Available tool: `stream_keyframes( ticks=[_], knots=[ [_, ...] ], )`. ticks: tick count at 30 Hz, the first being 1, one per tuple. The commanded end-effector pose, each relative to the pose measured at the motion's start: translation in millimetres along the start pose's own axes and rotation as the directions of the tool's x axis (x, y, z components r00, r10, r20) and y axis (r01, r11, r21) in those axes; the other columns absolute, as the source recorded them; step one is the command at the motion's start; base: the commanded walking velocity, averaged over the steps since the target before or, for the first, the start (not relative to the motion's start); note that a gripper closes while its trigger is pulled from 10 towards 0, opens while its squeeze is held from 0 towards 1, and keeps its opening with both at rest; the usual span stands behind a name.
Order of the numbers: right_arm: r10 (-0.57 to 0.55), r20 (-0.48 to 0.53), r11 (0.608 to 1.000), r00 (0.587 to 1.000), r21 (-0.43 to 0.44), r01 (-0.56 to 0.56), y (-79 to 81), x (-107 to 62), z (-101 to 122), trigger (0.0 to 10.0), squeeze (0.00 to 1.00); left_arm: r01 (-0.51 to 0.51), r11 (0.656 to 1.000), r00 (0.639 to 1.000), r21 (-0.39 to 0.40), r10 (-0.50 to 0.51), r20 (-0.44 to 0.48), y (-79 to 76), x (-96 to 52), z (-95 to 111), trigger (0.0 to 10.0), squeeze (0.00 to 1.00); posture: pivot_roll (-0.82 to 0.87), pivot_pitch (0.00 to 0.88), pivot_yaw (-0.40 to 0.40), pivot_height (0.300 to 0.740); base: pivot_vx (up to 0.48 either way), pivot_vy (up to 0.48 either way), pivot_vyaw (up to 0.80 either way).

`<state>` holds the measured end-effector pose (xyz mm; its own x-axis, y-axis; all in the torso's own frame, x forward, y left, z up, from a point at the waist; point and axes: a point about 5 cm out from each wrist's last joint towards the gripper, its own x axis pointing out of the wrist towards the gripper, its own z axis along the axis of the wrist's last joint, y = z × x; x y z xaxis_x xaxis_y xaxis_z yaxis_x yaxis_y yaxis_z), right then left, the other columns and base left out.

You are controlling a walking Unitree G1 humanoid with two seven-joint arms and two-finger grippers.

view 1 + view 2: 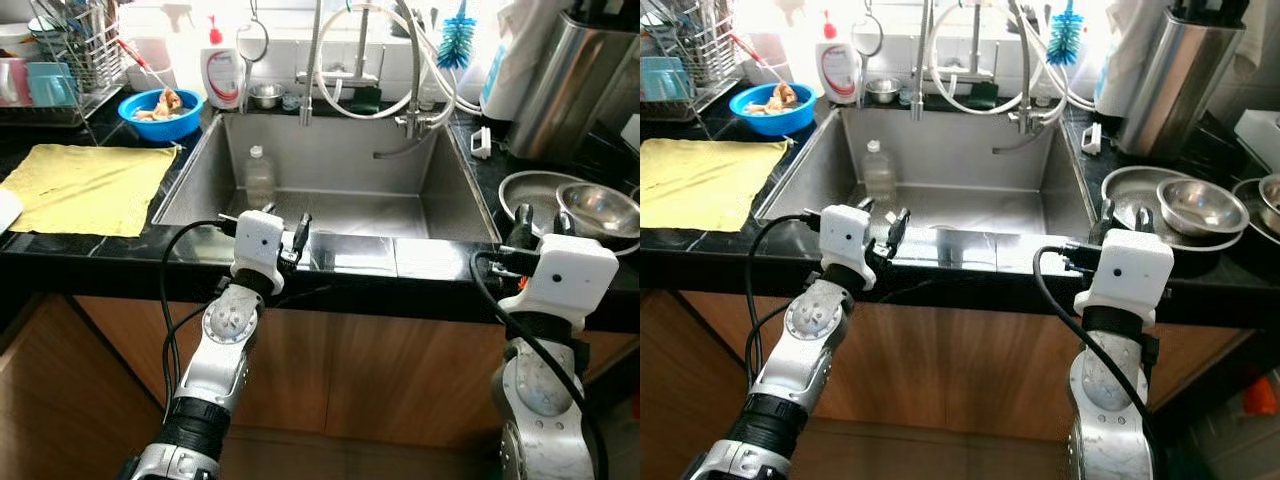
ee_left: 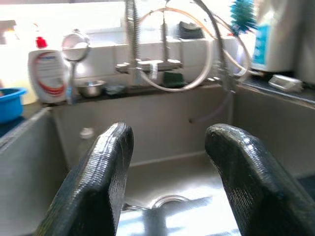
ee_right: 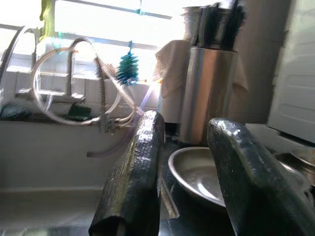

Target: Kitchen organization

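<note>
While both arms are raised at the front edge of the dark surface (image 1: 90, 250), neither claw has hold of anything. Left claw (image 1: 285, 232) sits at the near rim of the steel sink (image 1: 440, 190), fingers (image 2: 96, 182) parted wide with only the basin seen between them. Right claw (image 1: 540, 222) hovers at the surface edge just short of the steel bowls, fingers (image 3: 133, 177) apart, a moderate gap, nothing gripped.

Sink: a clear plastic bottle (image 1: 259, 176) stands upright on the basin floor, near the left wall. A looped hose (image 1: 365, 100) hangs off the faucet (image 1: 311, 60) over the back of the basin. Small steel cup (image 1: 266, 95) on the back ledge.

Left of sink: yellow cloth (image 1: 85, 185) spread flat on the surface; behind it a blue bowl (image 1: 160, 112) holding scraps of something pale, unclear what. White soap bottle with red cap (image 1: 223, 70) beside the bowl, at the sink's back left corner. Dish rack (image 1: 65, 60) in the far left corner with teal cups.

Right of sink: a wide steel bowl (image 1: 530, 190) with a smaller steel bowl (image 1: 603, 208) sitting inside it. Tall steel canister (image 1: 565, 85) behind them. Blue bottle brush (image 1: 458, 40) hangs near the window.
</note>
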<state>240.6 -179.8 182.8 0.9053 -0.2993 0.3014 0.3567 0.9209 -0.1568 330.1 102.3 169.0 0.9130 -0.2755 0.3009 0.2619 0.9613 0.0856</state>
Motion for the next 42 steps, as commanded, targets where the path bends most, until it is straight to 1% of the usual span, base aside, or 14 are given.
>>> stream_keyframes(
  ticks=[1,4,6,7,8,9,12,14,16,18,20,25,28,42],
  knots=[
    [0.038,-0.036,0.998,0.999,-0.039,-0.039,-0.9,-7.5,-10.4,10.0,0.0,-0.047,0.999,0.999,-0.029,0.047,0.006,10.5,1.5,4.5,10.0,0.0,-0.04,0.0,-0.019,0.74,0.251,0.0,0.0],
    [0.049,-0.044,0.998,0.998,-0.047,-0.051,-3.6,-13.4,-11.7,10.0,0.0,-0.066,0.997,0.998,-0.03,0.067,0.009,15.3,1.3,5.7,10.0,0.0,-0.04,0.0,-0.022,0.74,0.251,0.0,0.0],
    [0.082,-0.093,0.991,0.992,-0.096,-0.091,-17.2,-31.5,-18.8,10.0,0.0,-0.081,0.997,0.997,-0.008,0.081,0.012,22.8,0.1,6.8,10.0,0.0,-0.04,0.0,-0.027,0.74,0.253,0.0,0.0],
    [0.082,-0.093,0.991,0.992,-0.096,-0.091,-17.2,-31.5,-18.8,10.0,0.0,-0.081,0.997,0.997,-0.008,0.081,0.012,22.8,0.1,6.8,10.0,0.0,-0.04,0.0,-0.027,0.74,0.255,0.0,0.0],
    [0.068,-0.112,0.991,0.991,-0.11,-0.081,-28.4,-37.0,-21.8,10.0,0.0,-0.087,0.996,0.996,-0.001,0.087,0.008,26.5,-2.2,5.6,10.0,0.0,-0.04,0.0,-0.026,0.74,0.255,0.0,0.0],
    [0.068,-0.112,0.991,0.991,-0.11,-0.081,-28.4,-37.0,-21.8,10.0,0.0,-0.087,0.996,0.996,-0.001,0.087,0.008,26.5,-2.2,5.6,10.0,0.0,-0.04,0.0,-0.026,0.74,0.255,0.0,0.0],
    [0.06,-0.113,0.989,0.992,-0.13,-0.075,-43.0,-41.6,-20.7,10.0,0.0,-0.093,0.996,0.996,0.01,0.093,0.001,31.9,-5.7,3.9,10.0,0.0,-0.05,0.0,-0.024,0.74,0.252,0.0,0.0],
    [0.066,-0.108,0.987,0.992,-0.141,-0.081,-45.2,-42.2,-19.5,10.0,0.0,-0.095,0.995,0.995,0.013,0.095,-0.001,33.3,-6.2,3.7,10.0,0.0,-0.05,0.0,-0.023,0.74,0.253,0.0,0.0],
    [0.047,-0.093,0.987,0.995,-0.152,-0.061,-50.8,-38.2,-16.2,10.0,0.0,-0.096,0.995,0.995,0.023,0.096,-0.001,36.1,-6.2,4.0,10.0,0.0,-0.05,0.0,-0.021,0.74,0.251,0.0,0.0],
    [0.036,-0.084,0.989,0.996,-0.139,-0.048,-49.1,-34.9,-15.5,10.0,0.0,-0.091,0.996,0.996,0.022,0.091,0.002,34.9,-5.0,4.8,10.0,0.0,-0.05,0.0,-0.019,0.74,0.253,0.0,0.0],
    [0.056,-0.072,0.991,0.996,-0.118,-0.064,-38.0,-29.6,-14.2,10.0,0.0,-0.081,0.997,0.997,0.011,0.081,0.01,31.0,-2.5,6.4,10.0,0.0,-0.04,0.0,-0.023,0.74,0.253,0.0,0.0],
    [0.079,-0.054,0.993,0.995,-0.082,-0.083,-26.4,-23.7,-10.3,10.0,0.0,-0.046,0.999,0.999,0.019,0.046,0.007,23.5,-2.8,6.0,10.0,0.0,-0.04,0.0,-0.025,0.74,0.1,0.0,0.0],
    [0.077,-0.055,0.994,0.996,-0.073,-0.081,-26.4,-22.9,-10.4,10.0,0.0,-0.025,0.999,1.0,0.041,0.025,-0.005,20.4,-3.8,4.1,10.0,0.0,-0.03,0.0,-0.026,0.74,0.0,0.0,0.0],
    [0.063,-0.05,0.997,0.997,-0.047,-0.065,-19.8,-17.4,-7.9,10.0,0.0,0.008,1.0,1.0,0.013,-0.008,-0.009,12.6,-3.3,2.7,10.0,0.0,-0.05,0.0,-0.024,0.74,0.0,0.0,0.0]
  ],
)
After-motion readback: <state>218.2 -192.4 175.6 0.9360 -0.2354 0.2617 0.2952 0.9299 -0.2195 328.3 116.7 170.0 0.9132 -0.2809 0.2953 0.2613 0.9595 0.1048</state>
